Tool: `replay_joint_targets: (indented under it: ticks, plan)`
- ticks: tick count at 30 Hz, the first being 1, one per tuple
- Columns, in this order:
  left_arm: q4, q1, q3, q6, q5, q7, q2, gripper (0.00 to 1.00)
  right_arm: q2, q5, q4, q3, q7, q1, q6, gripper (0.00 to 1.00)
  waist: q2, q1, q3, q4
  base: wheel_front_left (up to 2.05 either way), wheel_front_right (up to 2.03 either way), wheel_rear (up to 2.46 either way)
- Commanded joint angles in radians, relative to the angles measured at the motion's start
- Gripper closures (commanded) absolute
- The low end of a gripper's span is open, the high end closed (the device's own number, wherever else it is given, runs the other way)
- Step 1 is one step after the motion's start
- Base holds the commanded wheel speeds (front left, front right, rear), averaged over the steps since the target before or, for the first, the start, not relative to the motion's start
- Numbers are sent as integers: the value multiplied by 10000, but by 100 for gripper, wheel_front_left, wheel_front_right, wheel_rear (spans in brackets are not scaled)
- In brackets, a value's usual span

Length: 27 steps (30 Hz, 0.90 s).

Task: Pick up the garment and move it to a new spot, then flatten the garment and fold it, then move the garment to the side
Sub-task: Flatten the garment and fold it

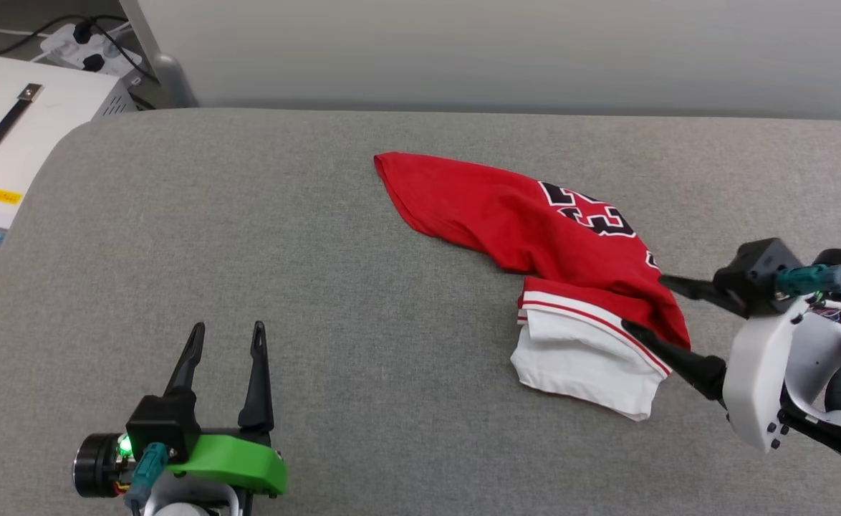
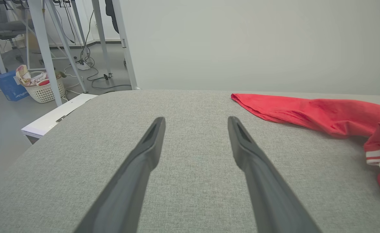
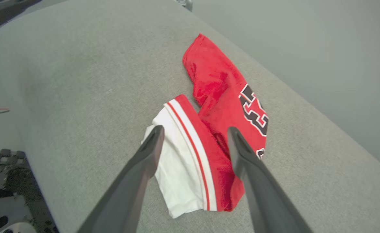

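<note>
Two tools, both open, nothing held. Crumpled red jersey T-shirt [image 1: 535,236] with white sleeve lies bunched right of centre on grey fabric surface [image 1: 320,251]. Right tool [image 1: 646,304] is poised at its right edge, left tool [image 1: 228,327] well apart at near left. Likely nothing done yet: pick-up, flattening, folding and moving aside all remain.

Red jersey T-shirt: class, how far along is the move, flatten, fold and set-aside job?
Done: nothing visibly; the jersey T-shirt lies crumpled on the grey surface. In hand: the right gripper, fingers open, straddles its white-sleeve end. Remaining: grasping, moving, flattening, folding, setting aside; the left gripper sits open, apart.
</note>
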Motion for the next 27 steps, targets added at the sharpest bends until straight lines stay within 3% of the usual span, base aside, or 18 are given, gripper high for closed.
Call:
replay_joint_targets:
  ticks: [1, 5, 8, 18, 23, 24, 27]
  plan:
    - [-59, -268, 14, -25, 86, -59, -47, 0, -143, 174, 27, 414, 519, -328, -9, 0, 0, 0, 317, 154, 0, 0, 0]
    - [-115, -483, -17, -11, 70, -59, -54, 0, -399, 571, 448, 1578, 2078, -802, -9, 0, 0, 0, 700, 307, 0, 0, 0]
    - [-139, -632, -36, 20, 42, -59, -57, 0, -324, 800, 870, 2178, 2524, -1075, -9, 0, 0, 0, 962, 418, 0, 0, 0]
    - [-141, -1054, -171, 97, -61, -59, -62, 0, 466, 794, 3386, 4088, 1849, -1652, -9, 0, 0, 0, 1730, 649, 0, 0, 0]
    - [-62, -1112, -157, 114, -48, -59, -63, 0, 743, 1121, 4078, 4924, 1672, -1440, -9, 0, 0, 0, 1676, 634, 0, 0, 0]
    - [-43, -1088, -144, 124, -41, -59, -63, 0, 793, 1258, 4083, 4983, 1528, -1414, -9, 100, 0, 0, 1615, 601, 0, 0, 0]
    - [12, -1004, -115, 137, -24, -59, -63, 0, 861, 1744, 4042, 5002, 919, -1495, -9, 100, 0, 0, 1373, 490, 0, 0, 0]
